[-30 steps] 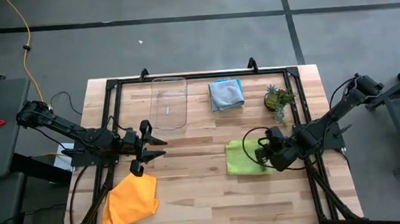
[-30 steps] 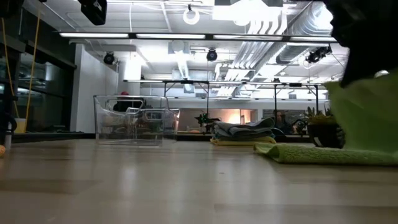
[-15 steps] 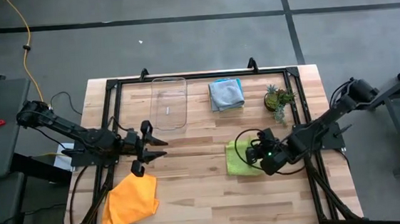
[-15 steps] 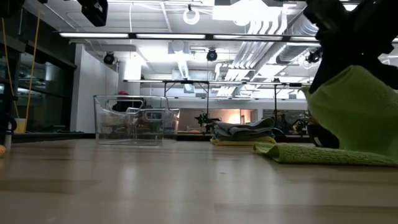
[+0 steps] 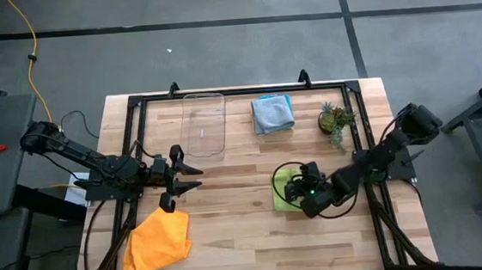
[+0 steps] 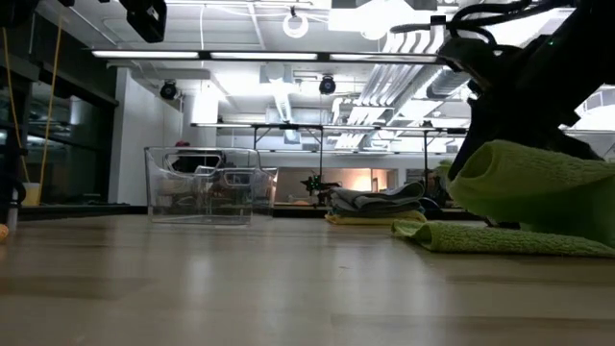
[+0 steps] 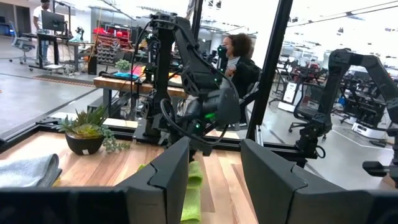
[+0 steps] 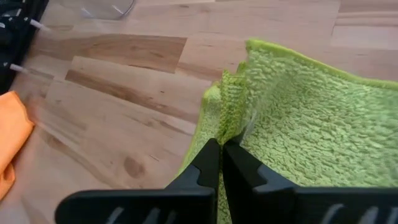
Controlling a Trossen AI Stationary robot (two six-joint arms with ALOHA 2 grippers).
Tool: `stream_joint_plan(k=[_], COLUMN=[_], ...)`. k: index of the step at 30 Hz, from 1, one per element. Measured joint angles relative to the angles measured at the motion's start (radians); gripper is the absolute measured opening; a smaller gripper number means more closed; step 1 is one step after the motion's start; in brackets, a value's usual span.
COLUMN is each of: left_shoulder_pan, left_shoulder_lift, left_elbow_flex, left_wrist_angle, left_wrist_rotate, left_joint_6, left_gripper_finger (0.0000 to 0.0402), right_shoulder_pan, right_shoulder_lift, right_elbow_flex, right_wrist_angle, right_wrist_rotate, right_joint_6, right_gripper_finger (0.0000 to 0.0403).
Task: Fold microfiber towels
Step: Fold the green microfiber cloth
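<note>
From the high view, I am seeing the right gripper sitting at centre-right of the frame, clenched on an edge of the lime green towel and folding it over itself on the wooden table. The left gripper is waiting at centre-left with its fingers spread and nothing between them, just above the orange towel that is lying crumpled at lower left. A folded teal-blue towel is resting near the top centre, with the clear plastic tray to its left and the small potted plant to its right.

In the low view, I am watching the lime green towel being lifted at the right edge, its raised layer curling above the part lying flat. The tray is standing left of centre, and a stack of folded towels is sitting mid-frame behind.

The left wrist view is showing me its own released fingers at the bottom, the plant at left, and a person seated in the background.

In the right wrist view, the closed fingers are pinching the green towel's folded edge, orange cloth showing at far left. I am reading no writing anywhere.
</note>
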Motion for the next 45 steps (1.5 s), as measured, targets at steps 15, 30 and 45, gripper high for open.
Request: stream_joint_plan(k=[15, 30, 45], left_shoulder_pan=[0.0, 0.0, 0.0], left_shoulder_lift=[0.0, 0.0, 0.0], left_elbow_flex=[0.0, 0.0, 0.0], left_wrist_angle=[0.002, 0.002, -0.003], left_wrist_rotate=[0.0, 0.0, -0.002], left_joint_6=[0.0, 0.0, 0.0], left_gripper_finger=[0.0138, 0.0138, 0.0138], right_shoulder_pan=[0.0, -0.015, 0.029], right_shoulder_lift=[0.081, 0.081, -0.205], right_elbow_flex=[0.0, 0.0, 0.001], right_wrist_angle=[0.103, 0.165, -0.003], right_wrist_rotate=[0.074, 0.073, 0.049], right_joint_6=[0.017, 0.011, -0.435], right_gripper_finger=[0.0, 0.0082, 0.0223])
